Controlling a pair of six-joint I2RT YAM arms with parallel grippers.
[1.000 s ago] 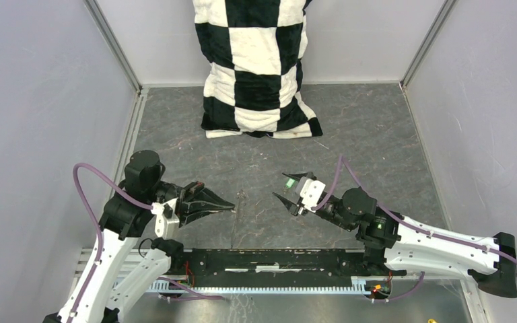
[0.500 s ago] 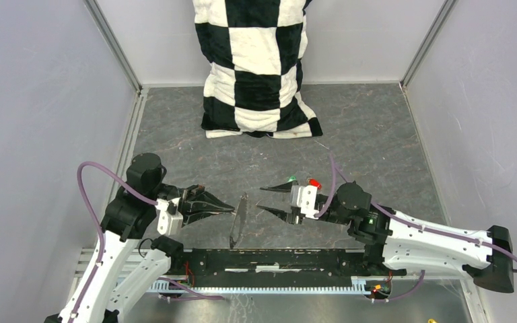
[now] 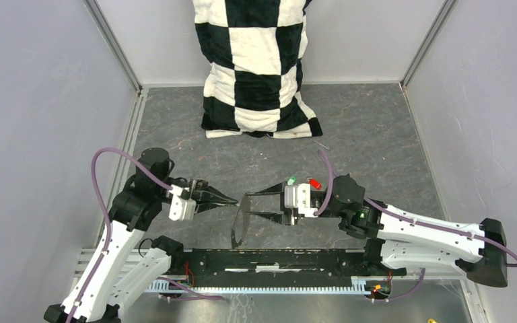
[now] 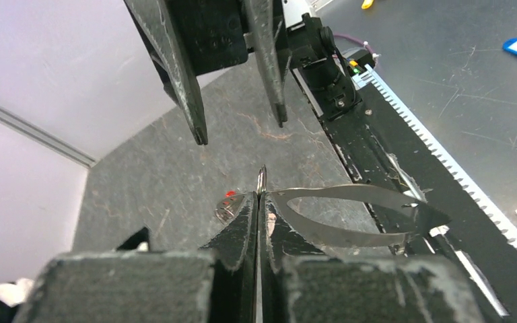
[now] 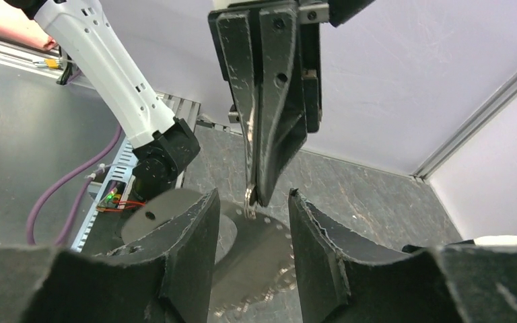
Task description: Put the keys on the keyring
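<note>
A flat grey ring is the centre of the top view. The ring (image 3: pixel 233 232) hangs from the left gripper (image 3: pixel 229 199), which is fully closed and pinches the ring's upper edge at the fingertips. The right gripper (image 3: pixel 248 205) is held about half open, one finger on each side of the ring's top. Nothing is gripped by it, and contact cannot be made out. The green key (image 3: pixel 291 180) and red key (image 3: pixel 314 182) lie on the table behind the right fingers, apart from the ring and unthreaded.

In the left wrist view the flat ring is seen clamped at the very tips, and the parted right fingers are seen beyond.

In the right wrist view the closed left fingers point down into the gap between the right fingers.

A second hold on the ring seems to be in hand. The right fingers are best closed slowly on the ring just beside the left fingertips, not on them. The left pinch should be kept until that hold is firm, since a thin ring is easily twisted out.

Against the frame a second ago, the right gripper has been brought forward from well clear of the ring and its fingers narrowed. The left gripper has been shifted slightly.
</note>
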